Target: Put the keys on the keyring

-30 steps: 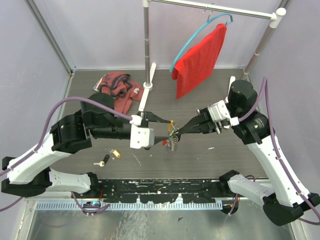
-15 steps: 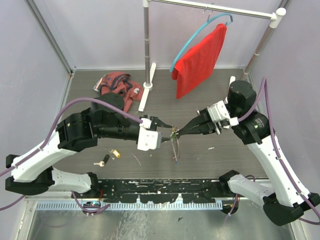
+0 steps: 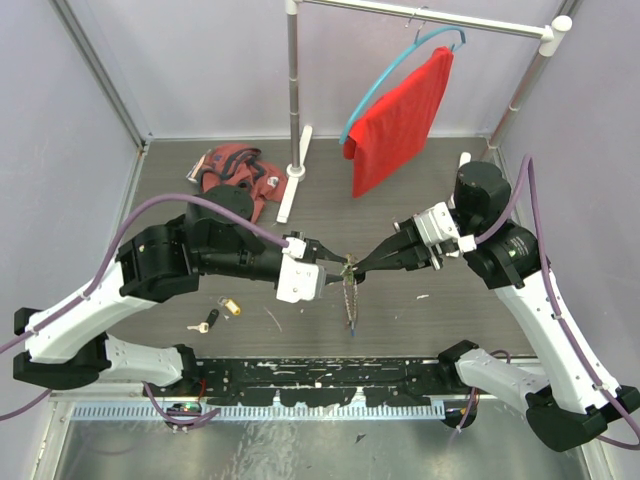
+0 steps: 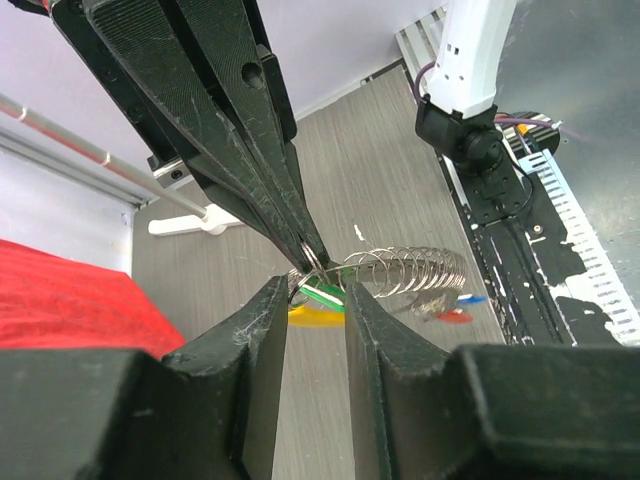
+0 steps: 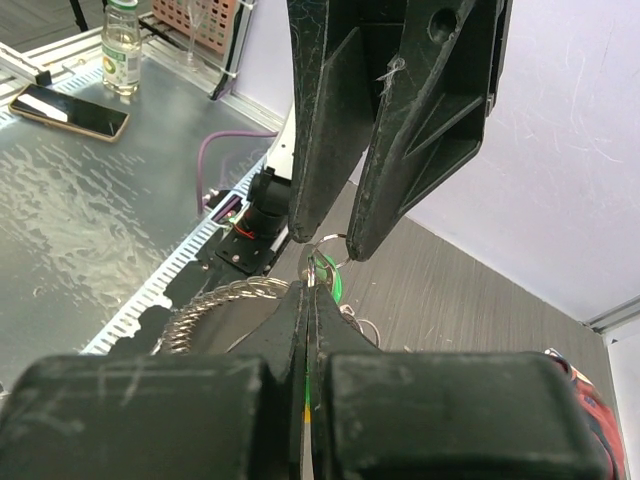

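The keyring is a small silver ring held in mid-air between the two arms, with a wire coil hanging below it. My right gripper is shut on the ring. A green key and a yellow key hang at the ring; blue and red ones dangle at the coil's end. My left gripper is narrowly open, one fingertip on each side of the ring. A yellow key and a black key lie on the table.
A red cloth hangs on a blue hanger from the rack at the back. Its pole stands on a white foot. A crumpled red garment lies at the back left. A phone and a bottle sit beyond the table's near edge.
My left gripper has stayed at the ring, and its jaws have narrowed. The coil has swung down to hang straight. The right gripper has held still.
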Controlling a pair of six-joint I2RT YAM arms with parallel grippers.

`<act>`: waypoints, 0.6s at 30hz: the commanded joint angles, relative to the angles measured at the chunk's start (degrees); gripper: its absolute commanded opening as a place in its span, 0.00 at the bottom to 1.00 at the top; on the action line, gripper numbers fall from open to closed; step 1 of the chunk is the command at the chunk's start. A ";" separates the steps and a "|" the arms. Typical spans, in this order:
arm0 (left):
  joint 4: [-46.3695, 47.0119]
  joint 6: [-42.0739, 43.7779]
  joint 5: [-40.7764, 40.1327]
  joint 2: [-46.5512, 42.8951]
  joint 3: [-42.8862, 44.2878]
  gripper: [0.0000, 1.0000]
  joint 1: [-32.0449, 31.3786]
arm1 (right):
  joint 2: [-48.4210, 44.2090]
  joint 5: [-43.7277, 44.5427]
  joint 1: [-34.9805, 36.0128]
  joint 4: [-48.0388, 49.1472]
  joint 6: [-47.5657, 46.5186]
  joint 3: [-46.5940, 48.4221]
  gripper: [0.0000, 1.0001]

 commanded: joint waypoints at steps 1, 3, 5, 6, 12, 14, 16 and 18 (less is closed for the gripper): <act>0.26 0.22 1.65 0.03 2.31 0.35 0.02 | -0.57 -0.59 -0.20 0.67 -1.00 2.68 0.01; 0.09 0.22 1.63 0.24 2.31 0.34 0.05 | -0.55 -0.64 -0.18 0.58 -1.12 2.68 0.01; -0.02 0.27 1.46 0.50 2.39 0.31 0.07 | -0.55 -0.71 -0.20 0.44 -1.22 2.75 0.01; -0.08 0.26 1.38 0.62 2.40 0.28 0.06 | -0.54 -0.63 -0.16 0.40 -1.30 2.72 0.01; 0.00 0.41 0.51 0.56 2.01 0.24 0.10 | -0.70 -0.53 -0.18 0.13 -1.47 2.96 0.01; -0.08 0.48 -0.08 0.39 1.88 0.20 0.08 | -0.76 -0.27 -0.15 0.13 -1.49 3.23 0.01; -0.18 0.50 -0.71 0.09 1.75 0.17 0.08 | -0.71 0.05 -0.17 0.11 -1.57 3.55 0.01; 0.09 0.50 -1.50 -0.41 1.38 0.16 0.08 | -0.68 0.38 -0.16 0.11 -1.56 3.85 0.01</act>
